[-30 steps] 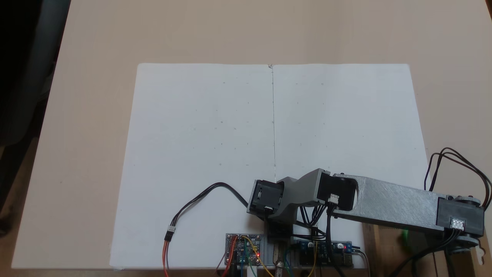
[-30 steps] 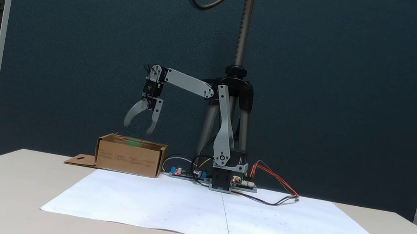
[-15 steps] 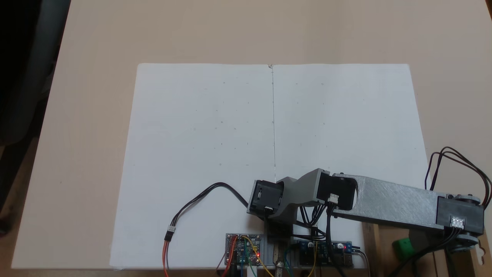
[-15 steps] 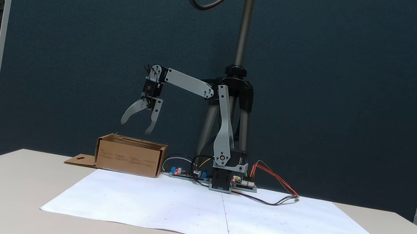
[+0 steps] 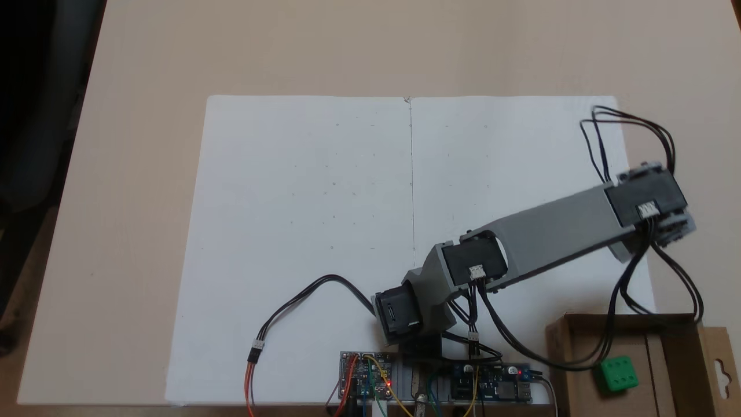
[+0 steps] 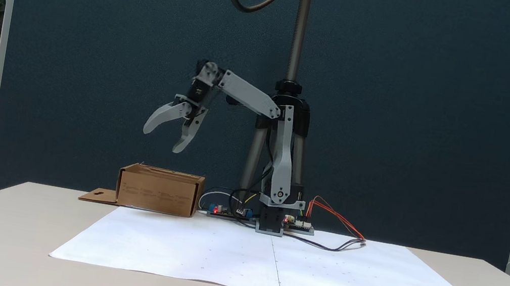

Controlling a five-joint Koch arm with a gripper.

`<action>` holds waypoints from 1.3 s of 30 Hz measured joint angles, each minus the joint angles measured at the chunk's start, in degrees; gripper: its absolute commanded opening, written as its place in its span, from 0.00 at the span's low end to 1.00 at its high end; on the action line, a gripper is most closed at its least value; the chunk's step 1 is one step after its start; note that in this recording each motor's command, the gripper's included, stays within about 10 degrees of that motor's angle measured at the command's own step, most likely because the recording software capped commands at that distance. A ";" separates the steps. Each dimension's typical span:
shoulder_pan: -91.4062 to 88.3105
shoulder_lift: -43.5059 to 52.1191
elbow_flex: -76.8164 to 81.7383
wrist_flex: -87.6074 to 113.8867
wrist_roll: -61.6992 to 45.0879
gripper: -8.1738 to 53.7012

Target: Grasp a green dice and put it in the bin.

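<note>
The green dice [image 5: 619, 373] lies on the floor of the bin [image 5: 625, 318], a low brown cardboard box at the lower right of a fixed view, with a six-pip face up. In the other fixed view the bin [image 6: 159, 192] stands left of the arm's base and its wall hides the dice. My gripper [image 6: 162, 138] hangs clear of the bin, tilted, open and with nothing between its fingers. The arm's grey link and wrist [image 5: 647, 202] reach over the paper's right edge, away from the box.
Two white paper sheets [image 5: 324, 220] cover the table's middle. Circuit boards [image 5: 368, 375] and loose cables [image 5: 301, 301] sit by the arm's base. The bin's flap [image 5: 719, 370] has a hang-hole. A tripod pole [image 6: 299, 27] and blue partition stand behind.
The dice dropped from the opening gripper and came to rest in the bin. The arm then lifted and swung away from over the box, gripper still open.
</note>
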 measured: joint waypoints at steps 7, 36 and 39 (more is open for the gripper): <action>-22.41 4.04 0.09 0.00 7.73 0.81; -71.37 14.50 22.15 -9.84 15.47 0.83; -70.93 19.78 30.41 -16.96 15.47 0.83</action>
